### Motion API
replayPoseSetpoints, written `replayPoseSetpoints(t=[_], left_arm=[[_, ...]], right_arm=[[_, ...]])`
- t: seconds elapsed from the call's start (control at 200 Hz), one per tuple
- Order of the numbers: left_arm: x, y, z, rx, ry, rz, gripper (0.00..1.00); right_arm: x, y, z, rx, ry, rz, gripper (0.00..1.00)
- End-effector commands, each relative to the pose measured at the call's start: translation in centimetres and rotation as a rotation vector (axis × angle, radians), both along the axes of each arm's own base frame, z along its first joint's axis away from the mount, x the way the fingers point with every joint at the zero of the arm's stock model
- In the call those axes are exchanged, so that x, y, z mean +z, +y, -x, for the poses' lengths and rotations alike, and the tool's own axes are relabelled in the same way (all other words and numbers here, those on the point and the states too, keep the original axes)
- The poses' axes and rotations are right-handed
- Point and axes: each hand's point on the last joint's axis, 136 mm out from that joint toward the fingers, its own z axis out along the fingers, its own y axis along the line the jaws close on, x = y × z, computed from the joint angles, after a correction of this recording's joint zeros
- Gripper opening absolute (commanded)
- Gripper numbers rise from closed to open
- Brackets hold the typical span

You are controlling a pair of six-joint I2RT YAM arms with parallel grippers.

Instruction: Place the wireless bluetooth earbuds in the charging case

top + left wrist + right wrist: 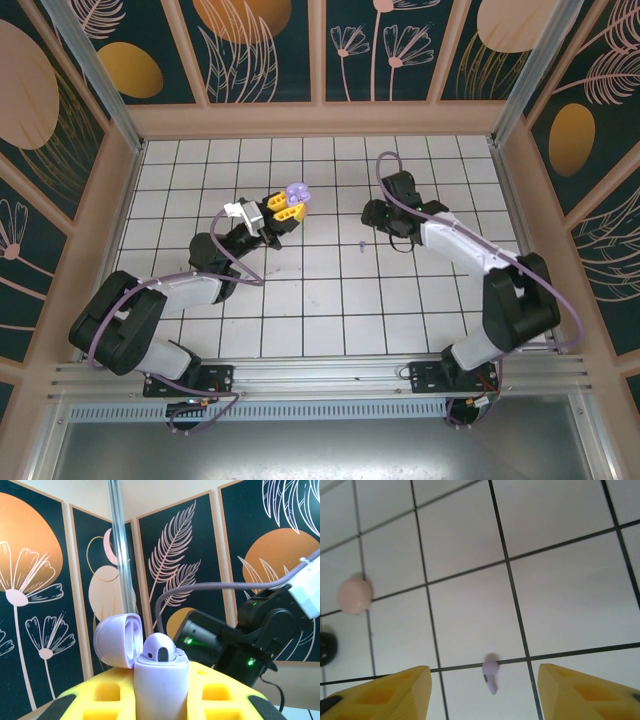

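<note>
Nearest first: spotted a loose lavender earbud on the tabletop, lying across a grid line, not yet picked up. Bracketed by the right pincer from above, yellow fingers spread wide to either side, pinching nothing. Looks lined up for a grab, going by the centring.

Off to one side in the right wrist view: a pink rounded thing and a black thing at the frame edge, both on the tabletop. Can't tell case from bud there.

Further out: left pincer pressed together on the lavender charging case, holding it upright with the lid flipped open. Already in one socket: a seated lavender earbud. Can't see the second socket, presumably free.

Reckon the lavender pair is half done: one in, one left to lift, carry across and drop in. No call possible on the pink and black pairs.
</note>
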Motion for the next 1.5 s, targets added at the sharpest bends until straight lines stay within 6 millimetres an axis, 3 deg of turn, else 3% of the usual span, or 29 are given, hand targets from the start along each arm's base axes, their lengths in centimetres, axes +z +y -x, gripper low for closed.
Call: replayPoseSetpoints(t=[0.0,0.465,0.661,1.491], left_arm=[[1.1,0.4,0.9,0.004,-0.046,0.025,0.0],[1.1,0.3,0.8,0.009,-0.056,0.015,0.0],[1.2,0.3,0.9,0.008,-0.06,0.016,0.0],[0.9,0.2,0.9,0.015,-0.068,0.002,0.0]], right_arm=[[-1.9,0.3,0.1,0.035,0.086,0.042,0.55],[-6.3,3.0,0.2,0.098,0.175,0.147,0.5],[-7.9,3.0,0.2,0.103,0.199,0.222,0.46],[-10.8,3.7,1.0,0.134,0.246,0.287,0.38]])
